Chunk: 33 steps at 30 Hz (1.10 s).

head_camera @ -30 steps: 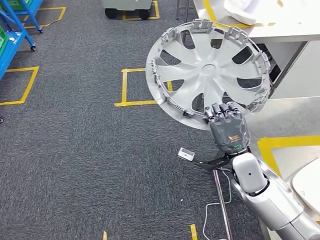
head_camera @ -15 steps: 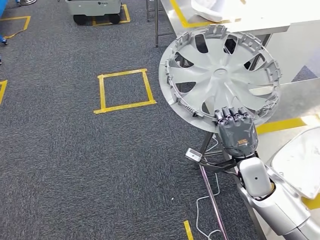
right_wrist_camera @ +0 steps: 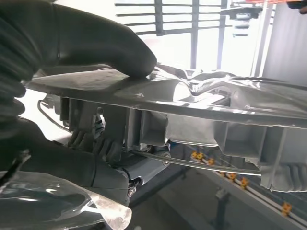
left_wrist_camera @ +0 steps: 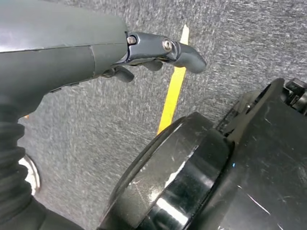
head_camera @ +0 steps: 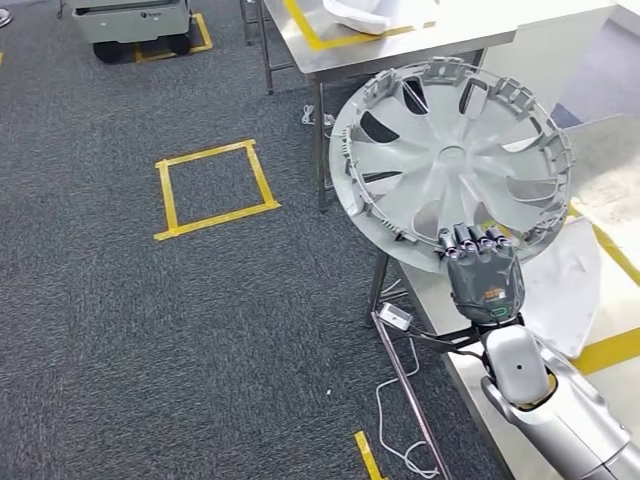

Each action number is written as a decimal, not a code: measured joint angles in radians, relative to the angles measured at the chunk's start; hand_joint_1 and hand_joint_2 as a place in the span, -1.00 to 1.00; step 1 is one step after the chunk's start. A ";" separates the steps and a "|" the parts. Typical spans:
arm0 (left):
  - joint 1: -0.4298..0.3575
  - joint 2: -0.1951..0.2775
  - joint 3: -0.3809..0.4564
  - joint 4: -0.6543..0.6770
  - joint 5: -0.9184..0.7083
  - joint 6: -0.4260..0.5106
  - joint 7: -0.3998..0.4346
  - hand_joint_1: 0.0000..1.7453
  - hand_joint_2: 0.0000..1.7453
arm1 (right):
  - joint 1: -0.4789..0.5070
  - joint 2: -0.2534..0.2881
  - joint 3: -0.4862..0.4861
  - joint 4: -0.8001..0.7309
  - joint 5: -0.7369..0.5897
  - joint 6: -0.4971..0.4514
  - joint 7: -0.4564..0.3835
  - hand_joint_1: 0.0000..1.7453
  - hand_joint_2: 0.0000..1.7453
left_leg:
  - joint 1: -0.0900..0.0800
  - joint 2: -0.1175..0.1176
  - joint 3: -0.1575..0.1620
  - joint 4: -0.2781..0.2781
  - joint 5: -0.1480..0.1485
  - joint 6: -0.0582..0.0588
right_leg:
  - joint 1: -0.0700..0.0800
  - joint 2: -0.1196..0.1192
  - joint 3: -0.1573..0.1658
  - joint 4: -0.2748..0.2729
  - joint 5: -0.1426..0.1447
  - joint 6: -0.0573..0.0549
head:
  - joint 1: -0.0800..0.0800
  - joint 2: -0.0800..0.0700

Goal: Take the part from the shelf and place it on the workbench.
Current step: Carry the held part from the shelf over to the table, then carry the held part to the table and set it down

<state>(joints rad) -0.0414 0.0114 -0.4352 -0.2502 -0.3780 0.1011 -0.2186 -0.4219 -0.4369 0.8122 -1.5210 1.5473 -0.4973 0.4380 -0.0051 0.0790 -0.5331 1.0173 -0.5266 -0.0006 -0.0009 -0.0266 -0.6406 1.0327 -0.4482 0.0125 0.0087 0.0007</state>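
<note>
- Right hand (head_camera: 484,277): grips the lower rim of the wheel cover (head_camera: 450,160). In the head view the fingers (head_camera: 472,237) hook over the rim edge from below.
- Right wrist view: the thumb (right_wrist_camera: 108,45) presses on one face of the cover rim, and the darker fingers (right_wrist_camera: 96,141) curl against the ribbed underside. The cover is clamped between them.
- Wheel cover: silver, multi-spoke, inner side with clips facing the camera. It is held in the air, tilted, above the near edge of a steel worktop (head_camera: 468,360) and touches neither worktop.
- Near worktop: carries yellow tape lines and a white sheet (head_camera: 562,290) just beside the right hand.
- Second steel worktop (head_camera: 423,35): stands beyond the cover, with yellow tape on its top and a white object (head_camera: 358,14) on it.
- Floor: grey carpet with a yellow tape square (head_camera: 213,190) to the left of the cover. A white cable (head_camera: 392,420) lies under the near worktop.
- Cart (head_camera: 132,20): grey, wheeled, at the far left.
- Left hand (left_wrist_camera: 72,52): seen in the left wrist view above the carpet. The fingers (left_wrist_camera: 181,50) are extended and hold nothing.
</note>
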 joint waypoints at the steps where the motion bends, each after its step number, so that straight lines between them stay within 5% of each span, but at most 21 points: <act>1: -0.001 0.000 0.000 0.000 -0.001 0.000 0.000 -1.00 1.00 | 0.002 -0.001 0.000 0.001 0.000 -0.002 0.001 1.00 1.00 | 0.002 -0.011 -0.004 0.016 -0.013 -0.004 | -0.001 0.008 0.002 -0.001 0.000 -0.007 | -0.002 0.000; 5: -0.004 0.001 0.000 0.000 0.000 -0.002 -0.002 -1.00 1.00 | 0.004 -0.001 0.003 0.009 0.000 -0.012 0.011 1.00 1.00 | 0.001 -0.069 -0.110 0.238 -0.112 -0.008 | 0.001 0.040 0.008 -0.003 -0.002 -0.023 | -0.008 0.000; 7: -0.007 0.001 0.000 0.000 0.001 -0.005 -0.004 -1.00 1.00 | 0.006 -0.002 0.006 0.015 0.000 -0.015 0.013 1.00 1.00 | -0.004 -0.074 -0.132 0.277 -0.100 -0.001 | 0.004 0.062 0.011 -0.003 -0.003 -0.025 | -0.008 0.000; 11: -0.004 0.002 -0.003 0.001 -0.002 -0.004 -0.001 -1.00 1.00 | 0.007 -0.002 0.008 0.025 0.000 -0.020 0.015 1.00 1.00 | -0.008 -0.127 -0.054 0.081 0.033 0.023 | 0.007 0.105 0.011 -0.001 -0.001 -0.021 | -0.006 0.000; 13: 0.000 0.001 -0.006 0.002 -0.002 -0.004 0.000 -1.00 1.00 | 0.007 -0.003 0.008 0.029 0.000 -0.026 0.018 1.00 1.00 | -0.008 -0.145 -0.035 0.030 0.034 0.029 | 0.005 0.121 0.000 0.000 0.005 -0.012 | -0.007 0.000; 15: 0.000 0.000 -0.007 0.003 -0.003 -0.004 0.001 -1.00 1.00 | 0.010 -0.006 0.008 0.033 0.000 -0.029 0.020 1.00 1.00 | -0.006 -0.127 -0.027 0.004 0.028 0.032 | 0.004 0.131 -0.012 0.000 0.010 -0.002 | -0.008 0.000; 17: 0.001 -0.003 -0.008 0.003 -0.004 -0.004 0.001 -1.00 1.00 | 0.012 -0.008 0.008 0.037 0.000 -0.031 0.020 1.00 1.00 | -0.002 -0.108 -0.021 -0.012 0.034 0.037 | 0.007 0.102 -0.034 0.033 -0.014 0.007 | -0.003 0.000; 20: 0.005 -0.004 -0.010 0.003 -0.005 -0.004 0.002 -1.00 1.00 | 0.011 -0.009 0.009 0.044 0.000 -0.037 0.022 1.00 1.00 | -0.002 -0.078 -0.019 -0.018 0.036 0.041 | 0.002 0.046 -0.114 0.204 -0.095 0.021 | 0.003 0.000; 22: 0.006 -0.004 -0.012 0.003 -0.005 -0.004 0.002 -1.00 1.00 | 0.014 -0.009 0.009 0.050 0.000 -0.038 0.023 1.00 1.00 | 0.000 -0.057 -0.018 -0.018 0.033 0.039 | -0.007 0.034 -0.141 0.261 -0.100 0.034 | 0.004 0.000; 25: 0.006 -0.005 -0.014 0.003 -0.006 -0.005 0.002 -1.00 1.00 | 0.017 -0.009 0.009 0.056 0.000 -0.038 0.026 1.00 1.00 | 0.003 -0.030 -0.010 -0.016 0.024 0.027 | -0.016 -0.007 -0.057 0.106 -0.020 0.050 | 0.004 0.000; 28: 0.008 -0.002 -0.015 0.004 -0.010 -0.004 0.002 -1.00 1.00 | 0.016 -0.009 0.010 0.058 0.000 -0.041 0.030 1.00 1.00 | -0.007 -0.005 -0.002 -0.011 0.012 0.012 | -0.009 -0.048 0.005 -0.002 -0.004 0.035 | 0.003 0.000; 30: 0.007 -0.001 -0.015 0.004 -0.011 -0.004 0.002 -1.00 1.00 | 0.019 -0.009 0.011 0.060 0.000 -0.043 0.032 1.00 1.00 | -0.008 0.009 0.004 -0.011 0.004 0.005 | -0.009 -0.029 0.006 -0.003 -0.007 0.016 | -0.001 0.000; 33: 0.006 -0.001 -0.015 0.004 -0.010 -0.004 0.002 -1.00 1.00 | 0.021 -0.009 0.011 0.061 0.000 -0.044 0.032 1.00 1.00 | 0.000 -0.036 -0.026 0.069 -0.050 -0.008 | -0.012 0.001 0.013 -0.005 -0.009 -0.004 | -0.005 0.000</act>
<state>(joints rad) -0.0356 0.0106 -0.4501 -0.2458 -0.3885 0.0974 -0.2163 -0.4011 -0.4459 0.8235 -1.4601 1.5473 -0.5408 0.4704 -0.0048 0.0425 -0.5591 1.0868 -0.5763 -0.0090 -0.0130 -0.0254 -0.6279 1.0274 -0.4570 0.0084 0.0032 0.0005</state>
